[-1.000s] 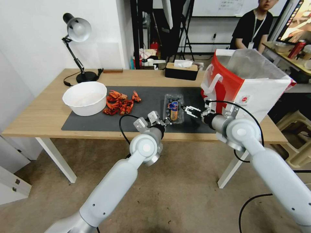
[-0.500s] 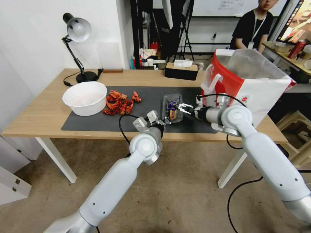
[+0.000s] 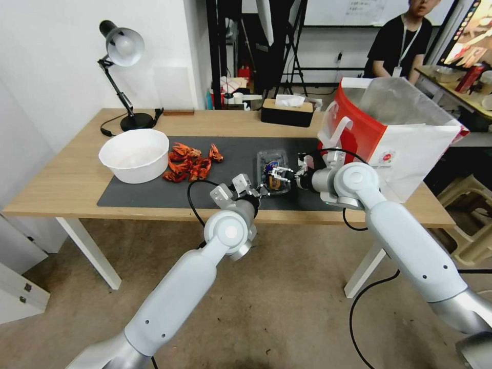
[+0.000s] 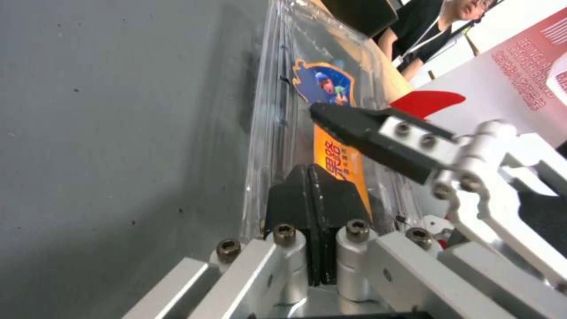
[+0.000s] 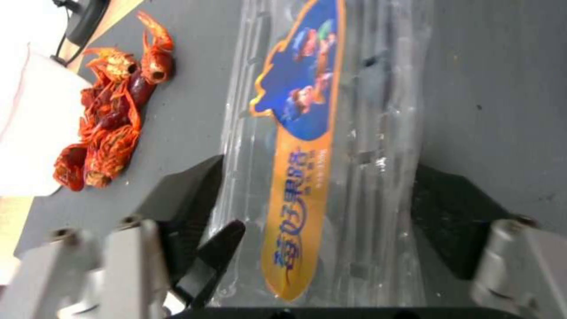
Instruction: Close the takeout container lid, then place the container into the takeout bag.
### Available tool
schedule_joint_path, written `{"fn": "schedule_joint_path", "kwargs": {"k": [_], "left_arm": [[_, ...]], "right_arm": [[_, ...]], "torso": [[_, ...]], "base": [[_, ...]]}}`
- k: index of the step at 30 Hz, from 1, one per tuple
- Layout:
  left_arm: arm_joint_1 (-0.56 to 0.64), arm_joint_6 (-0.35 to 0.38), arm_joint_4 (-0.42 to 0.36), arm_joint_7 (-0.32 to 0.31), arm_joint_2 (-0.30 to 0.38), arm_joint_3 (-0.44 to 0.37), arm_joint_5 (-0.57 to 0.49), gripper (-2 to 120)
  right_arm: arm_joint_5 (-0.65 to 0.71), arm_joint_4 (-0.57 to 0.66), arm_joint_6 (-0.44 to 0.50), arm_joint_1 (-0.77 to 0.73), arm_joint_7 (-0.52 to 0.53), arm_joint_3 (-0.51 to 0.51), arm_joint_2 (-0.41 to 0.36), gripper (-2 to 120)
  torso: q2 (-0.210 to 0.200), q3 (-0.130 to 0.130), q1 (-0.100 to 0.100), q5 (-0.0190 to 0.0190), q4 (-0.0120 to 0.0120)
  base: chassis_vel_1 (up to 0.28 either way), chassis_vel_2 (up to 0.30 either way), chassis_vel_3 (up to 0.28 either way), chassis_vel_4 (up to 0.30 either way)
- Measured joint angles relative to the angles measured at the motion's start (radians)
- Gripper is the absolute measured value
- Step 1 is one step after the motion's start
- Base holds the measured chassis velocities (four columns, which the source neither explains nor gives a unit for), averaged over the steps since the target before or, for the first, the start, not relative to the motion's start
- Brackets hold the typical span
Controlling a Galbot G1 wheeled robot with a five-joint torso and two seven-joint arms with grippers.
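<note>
Takeout container (image 3: 273, 169) sits on the dark mat (image 3: 154, 192) on the table (image 3: 61, 184), lid (image 5: 331, 133) down, just left of the takeout bag (image 3: 394, 138). Left gripper (image 4: 313, 199) jaws pinched together at its near edge. Right gripper (image 5: 319, 230) jaws wide, straddling the container.

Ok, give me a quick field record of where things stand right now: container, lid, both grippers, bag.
takeout container: on the dark mat, left of the bag
lid: down over the box
right gripper: open, fingers astride the container
left gripper: shut, at the container's near edge
takeout bag: upright, mouth open, at the table's right end
</note>
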Motion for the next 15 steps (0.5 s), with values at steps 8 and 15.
{"fn": "schedule_joint_path", "kwargs": {"k": [8,15], "left_arm": [[0.003,-0.004,-0.003,0.000,0.000,-0.001,0.000,0],[0.007,-0.008,-0.011,0.002,0.004,-0.004,0.001,0]], "right_arm": [[0.005,-0.007,0.002,-0.015,0.000,0.011,0.001,39],[-0.002,-0.005,0.003,-0.025,-0.002,0.025,0.002,14]], "torso": [[0.000,0.000,0.000,0.0003,0.0000],[0.000,0.000,0.000,0.0003,0.0001]], "base": [[0.000,0.000,0.000,0.000],[0.000,0.000,0.000,0.000]]}}
